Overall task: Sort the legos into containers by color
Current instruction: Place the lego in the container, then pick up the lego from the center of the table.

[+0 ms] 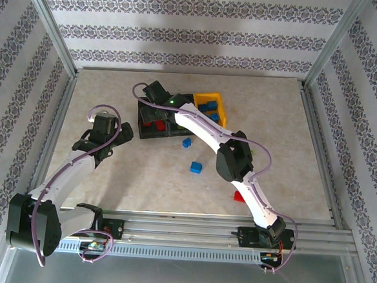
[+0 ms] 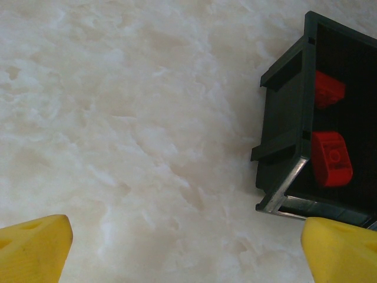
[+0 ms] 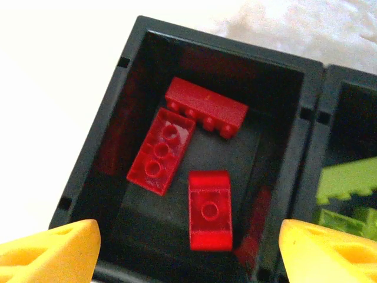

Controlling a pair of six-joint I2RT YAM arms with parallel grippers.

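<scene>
Marbled beige counter [image 1: 140, 183] carries the containers [image 1: 155, 136] at upper centre of the top view: two black bins and a yellow bin [image 1: 222, 110] joined in a row. Over the end black bin [image 3: 115, 112] hangs the right gripper [image 3: 188, 236], yellow fingers spread wide, holding nothing. Wide open too, the left gripper [image 2: 185, 236] is over bare counter beside that bin. Three red legos [image 3: 161, 150] lie on its floor, lime green legos [image 3: 347, 180] in the middle bin [image 3: 330, 118], blue legos [image 1: 209, 108] in the yellow. On the counter below the bins lie two loose blue legos [image 1: 196, 167] and, lower right, a red lego [image 1: 238, 196].
</scene>
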